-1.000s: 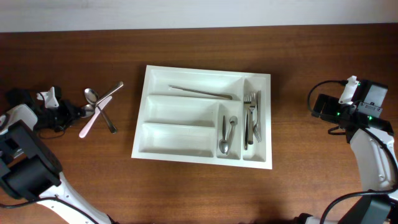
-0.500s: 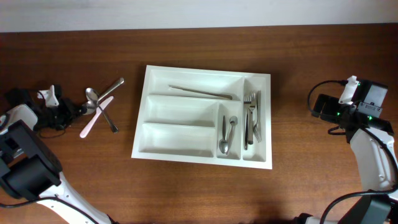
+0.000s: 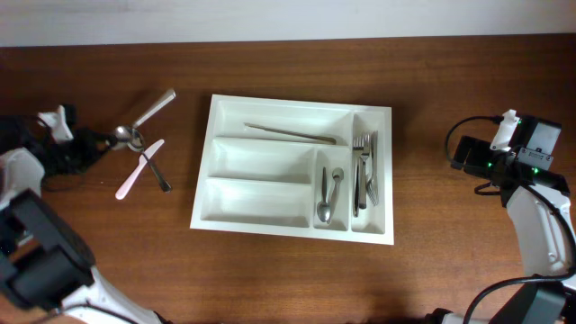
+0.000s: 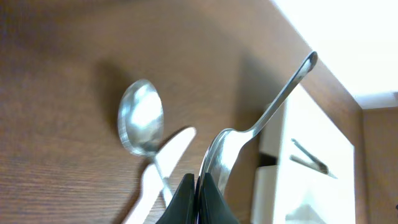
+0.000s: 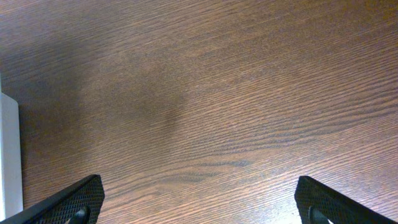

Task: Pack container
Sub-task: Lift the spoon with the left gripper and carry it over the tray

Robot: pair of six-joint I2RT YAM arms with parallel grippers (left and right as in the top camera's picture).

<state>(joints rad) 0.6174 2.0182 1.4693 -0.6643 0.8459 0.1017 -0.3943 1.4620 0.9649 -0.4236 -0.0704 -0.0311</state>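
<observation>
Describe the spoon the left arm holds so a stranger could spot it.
Look at the table left of the white tray. This spoon is pinched by its bowl in the left end effector, handle angling away; the other spoon and pale knife lie flat, crossed.

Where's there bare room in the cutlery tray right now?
In the cutlery tray, the middle long compartment and bottom long compartment are bare, bordered on the right by the spoons. The top one holds a knife. The right slot is crowded with forks.
</observation>
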